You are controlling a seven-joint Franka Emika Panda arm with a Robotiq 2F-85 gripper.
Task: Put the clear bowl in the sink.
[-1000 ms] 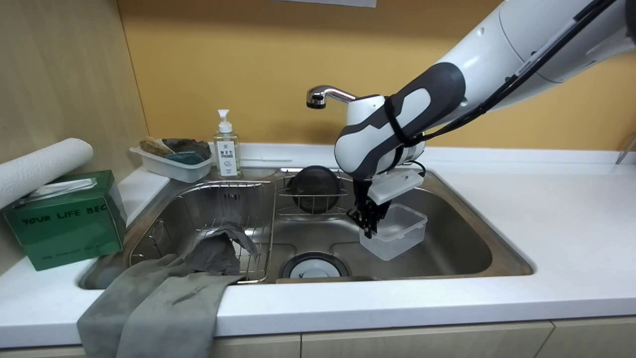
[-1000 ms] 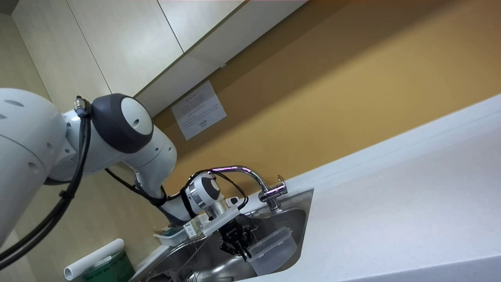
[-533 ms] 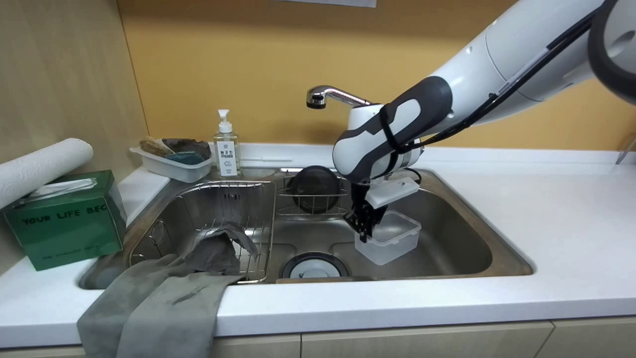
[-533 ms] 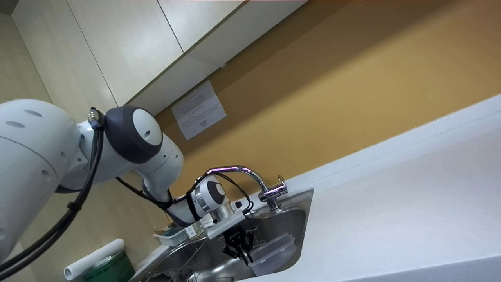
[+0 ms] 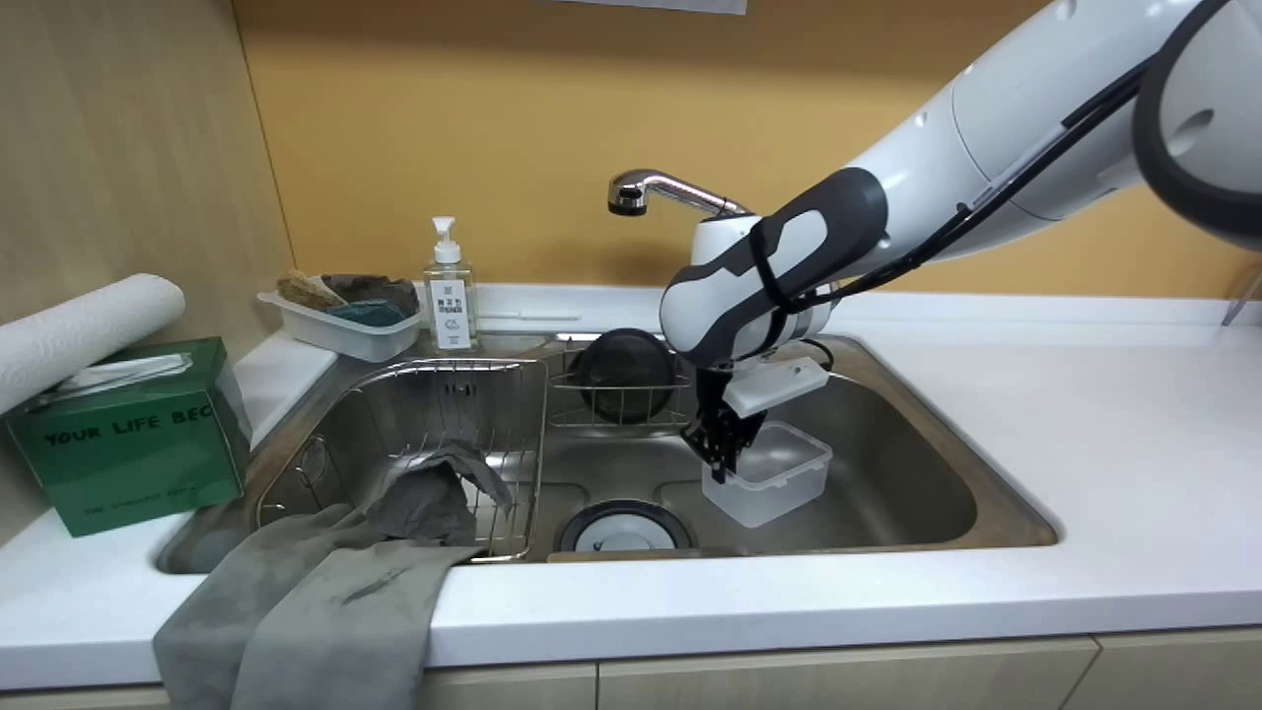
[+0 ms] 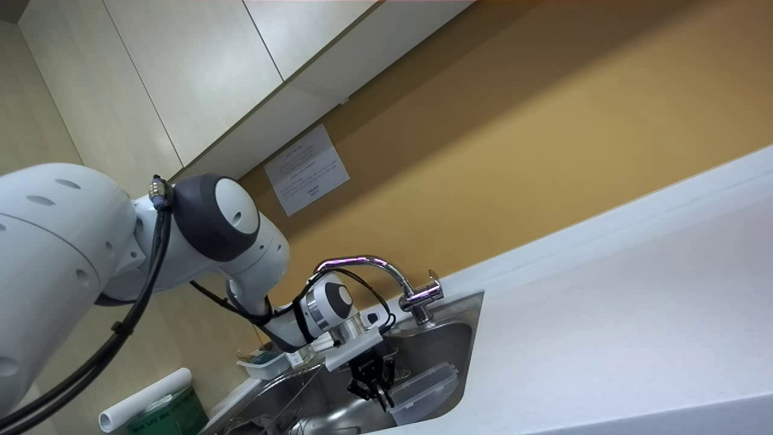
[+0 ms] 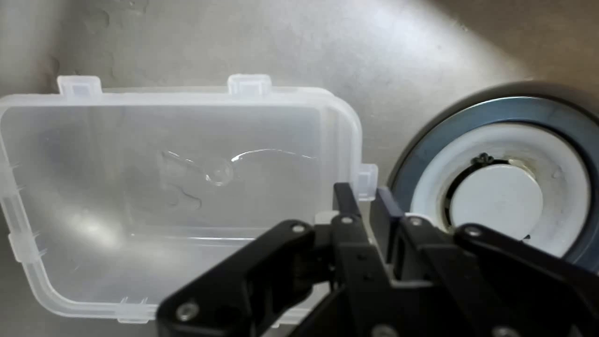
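Arm slants down into sink, tool pointing down and pinching clear bowl at its rim; round drain near tool, opposite side from bowl.

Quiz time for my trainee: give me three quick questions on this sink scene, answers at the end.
1. True or false: the bowl is inside the sink.
2. In an exterior view, where does the cloth hang? A: from the faucet. B: over the sink's front edge. C: across the box.
3. In the wrist view, which side of the bowl is the pincer on?
Key: 1, true. 2, B. 3, the side facing the drain.
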